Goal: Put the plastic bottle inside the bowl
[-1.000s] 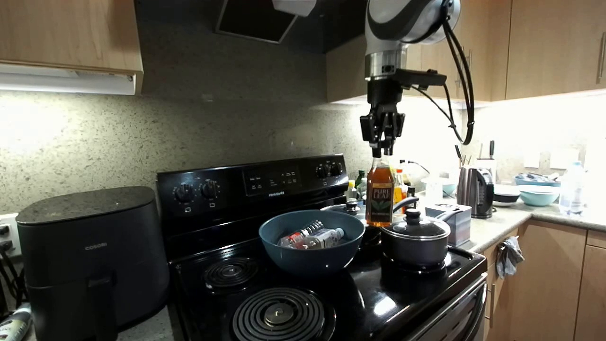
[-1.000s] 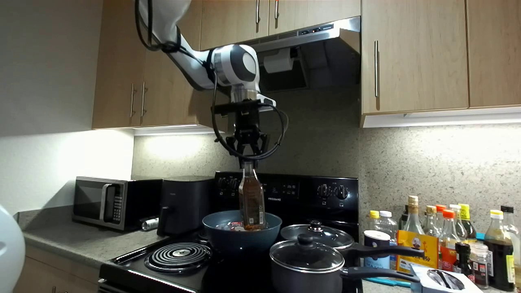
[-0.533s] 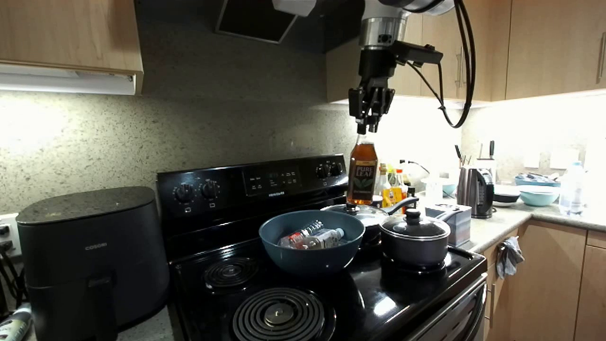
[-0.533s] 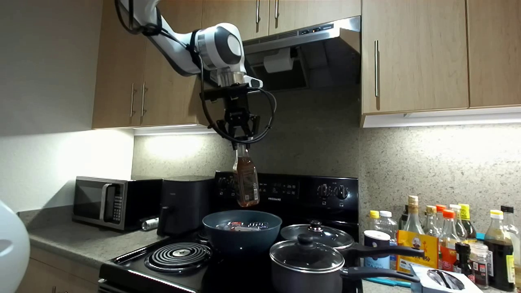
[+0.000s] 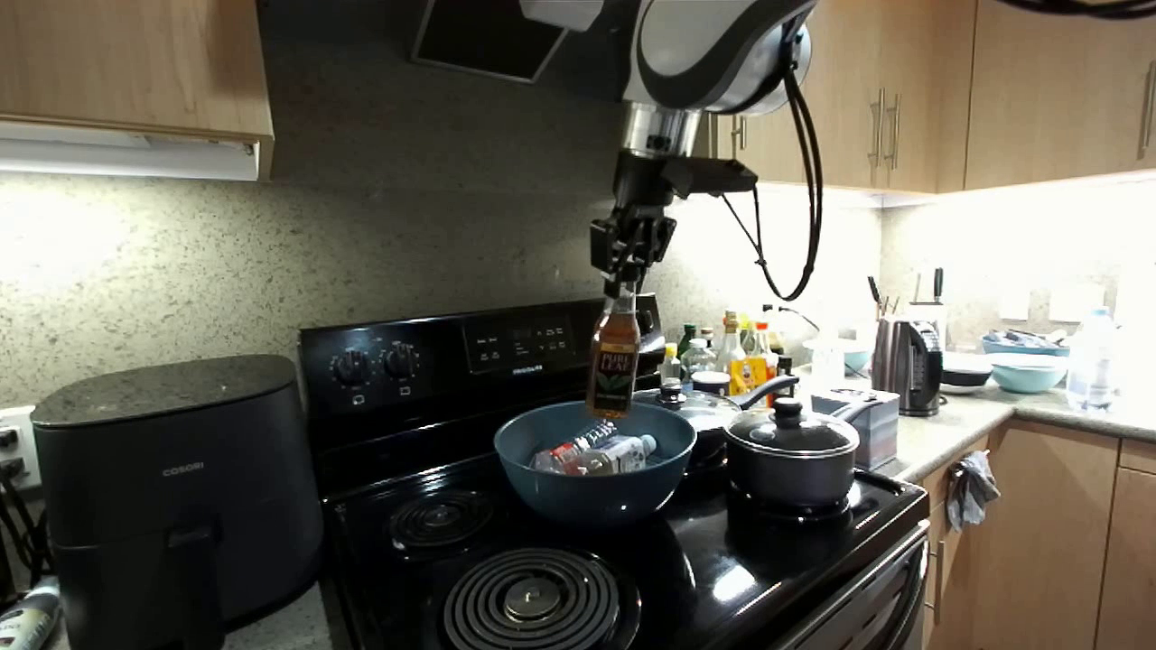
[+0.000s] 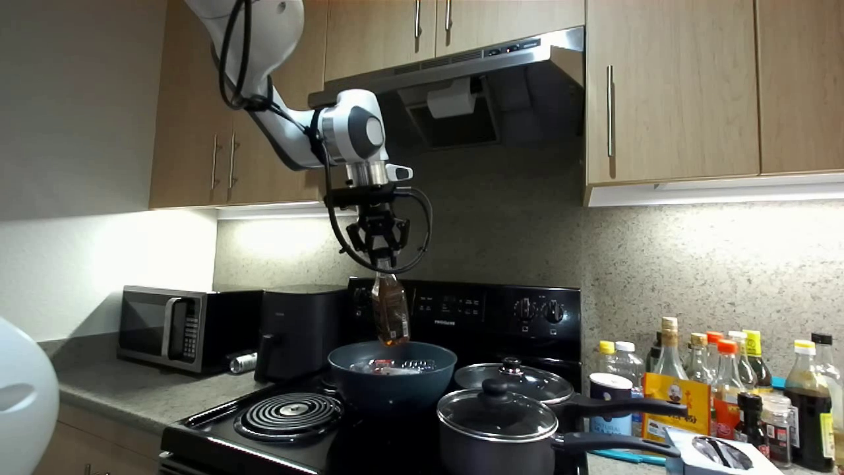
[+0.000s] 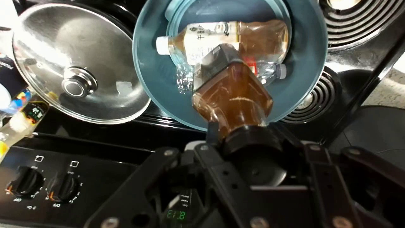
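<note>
the gripper (image 5: 624,284) clasps the plastic bottle (image 5: 614,370), hiding its top in both exterior views; below it, the wrist view crops the bowl (image 7: 155,72).

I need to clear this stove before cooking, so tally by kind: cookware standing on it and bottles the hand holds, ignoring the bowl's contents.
Blue bowl: 1
Lidded pans: 2
Amber bottle in the hand: 1
Total: 4
</note>
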{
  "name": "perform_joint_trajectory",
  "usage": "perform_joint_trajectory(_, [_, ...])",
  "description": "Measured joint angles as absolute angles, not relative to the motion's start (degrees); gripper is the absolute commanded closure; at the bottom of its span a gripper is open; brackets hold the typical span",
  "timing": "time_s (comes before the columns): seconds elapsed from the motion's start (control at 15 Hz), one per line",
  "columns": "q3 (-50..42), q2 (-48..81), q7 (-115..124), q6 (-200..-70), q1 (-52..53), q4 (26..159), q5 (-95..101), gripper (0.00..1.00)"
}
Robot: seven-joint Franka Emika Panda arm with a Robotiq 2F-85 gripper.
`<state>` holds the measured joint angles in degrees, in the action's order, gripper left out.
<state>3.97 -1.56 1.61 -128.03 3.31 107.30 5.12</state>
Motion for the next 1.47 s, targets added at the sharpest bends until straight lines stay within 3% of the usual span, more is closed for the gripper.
perform_joint_trajectory(0.73, [0.54, 12.06, 16.08, -152.42, 5.54, 105.26, 19.73, 0.81])
perform_joint_trajectory(0.93, [0.57, 11.17, 15.05, -148.49, 6.31, 105.27, 19.48, 0.81])
perform_joint_trajectory(1.47, [2.92, 4.35, 5.16, -122.10, 6.31, 107.31, 14.43, 0.81])
